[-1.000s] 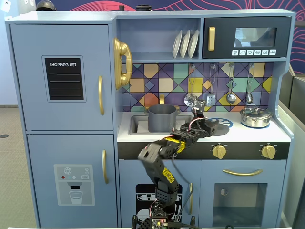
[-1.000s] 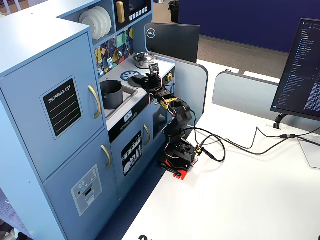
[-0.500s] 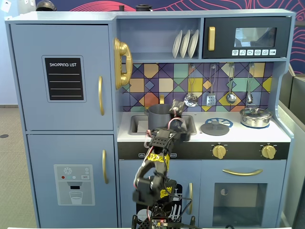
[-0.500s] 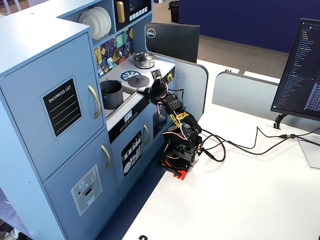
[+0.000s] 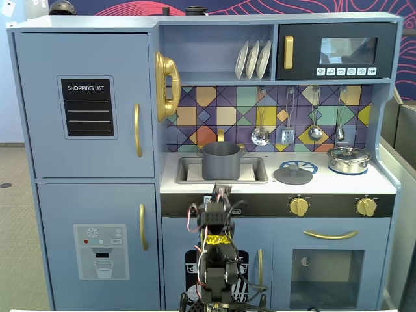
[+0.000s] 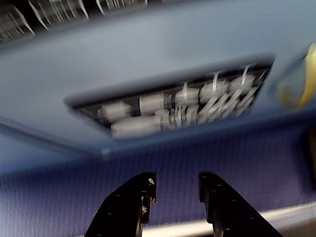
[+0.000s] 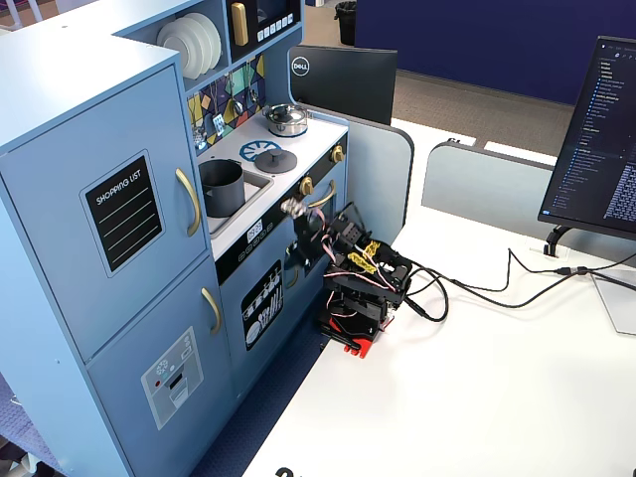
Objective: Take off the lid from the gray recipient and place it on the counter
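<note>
Since the earlier frames the arm has pulled back from over the burner and folded down in front of the toy kitchen; the claw now sits below the worktop edge, facing the blue cabinet front. In the wrist view its two dark fingers stand slightly apart with nothing between them, and the blurred picture suggests the arm is mid-motion.

The lid lies flat on the worktop, partly over the printed burner circle, knob up, well apart from the claw. The gray recipient stands open in the sink recess, its rim bare, which the side fixed view confirms. The steel pot sits untouched to the right in the front fixed view.

Judged from this, the task's work looks complete and the step in hand is the retreat to rest. Doing it well means folding in close to the base, staying clear of the oven knobs and cabinet front, so nothing nudges the worktop or jars the lid.
</note>
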You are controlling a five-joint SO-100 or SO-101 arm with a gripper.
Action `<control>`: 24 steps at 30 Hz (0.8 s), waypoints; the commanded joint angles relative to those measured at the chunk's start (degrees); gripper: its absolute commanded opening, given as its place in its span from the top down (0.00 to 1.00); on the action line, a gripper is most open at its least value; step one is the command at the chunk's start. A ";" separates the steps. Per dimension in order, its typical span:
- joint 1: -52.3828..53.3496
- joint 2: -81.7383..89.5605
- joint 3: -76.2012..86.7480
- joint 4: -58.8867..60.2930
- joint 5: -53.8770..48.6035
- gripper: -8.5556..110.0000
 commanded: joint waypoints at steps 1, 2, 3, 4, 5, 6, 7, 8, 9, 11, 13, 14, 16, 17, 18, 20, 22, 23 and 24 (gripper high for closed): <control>-2.99 1.41 6.06 -3.16 0.88 0.93; -3.78 1.41 7.38 -3.16 1.32 0.93; -4.39 1.32 8.79 -3.16 1.85 0.93; -4.66 1.32 10.37 -3.34 1.85 0.93; -4.83 1.41 10.72 -1.76 1.14 0.93; -5.45 1.05 10.72 -1.14 2.72 0.93; -5.63 0.70 10.72 -0.44 3.34 0.93; -5.19 1.23 10.72 1.67 1.41 0.93; -4.66 1.32 10.72 4.13 -2.55 0.93; -3.25 1.32 10.72 8.17 -7.21 0.92; -2.37 1.41 10.72 12.04 -10.63 0.92; -2.20 1.41 10.72 15.47 -15.64 0.92; -2.11 1.41 10.81 16.70 -14.77 0.91; -2.02 1.41 10.81 17.23 -12.48 0.90; -2.02 1.41 10.81 18.02 -8.88 0.90; -1.49 1.41 10.81 18.02 -5.01 0.89; -0.62 1.41 10.81 18.19 -5.71 0.89; -0.35 1.49 10.81 18.19 -5.71 0.89; -0.26 1.49 10.81 18.19 -5.71 0.89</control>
